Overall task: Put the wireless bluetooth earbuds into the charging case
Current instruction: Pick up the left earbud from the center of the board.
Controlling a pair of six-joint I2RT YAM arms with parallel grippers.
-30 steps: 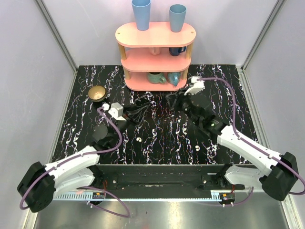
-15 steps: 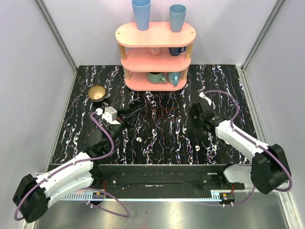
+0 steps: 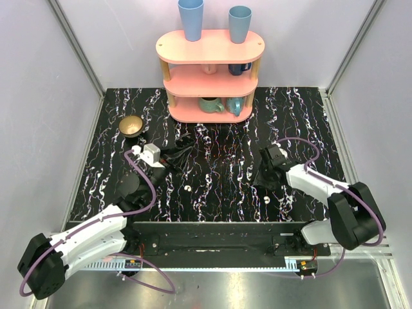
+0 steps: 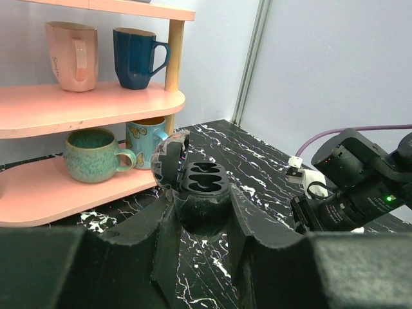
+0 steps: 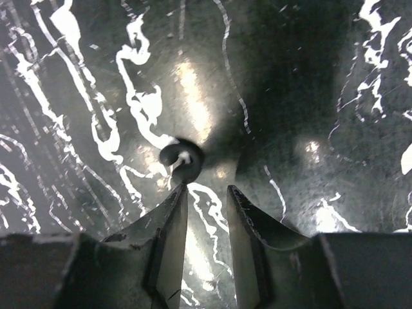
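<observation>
Left gripper [image 4: 203,211] clamps the open charging case [image 4: 202,180] above the desk [image 3: 222,183]. Right gripper [image 5: 206,193], slightly parted and empty, hangs beside one earbud [image 5: 181,159]. The second earbud [image 3: 187,188] lies well apart. Pink mug [image 4: 72,46] lettering is unreadable.

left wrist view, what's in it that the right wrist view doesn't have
Only left wrist: the dark oval plastic charging case, lid open, sockets seemingly empty, clamped by the left gripper; the pink shelf with ceramic mugs. Only right wrist: a small dark round piece with a white fleck, possibly an earbud, lying just ahead of the right gripper, whose fingers are parted. Both: the black marble-patterned tabletop.
</observation>
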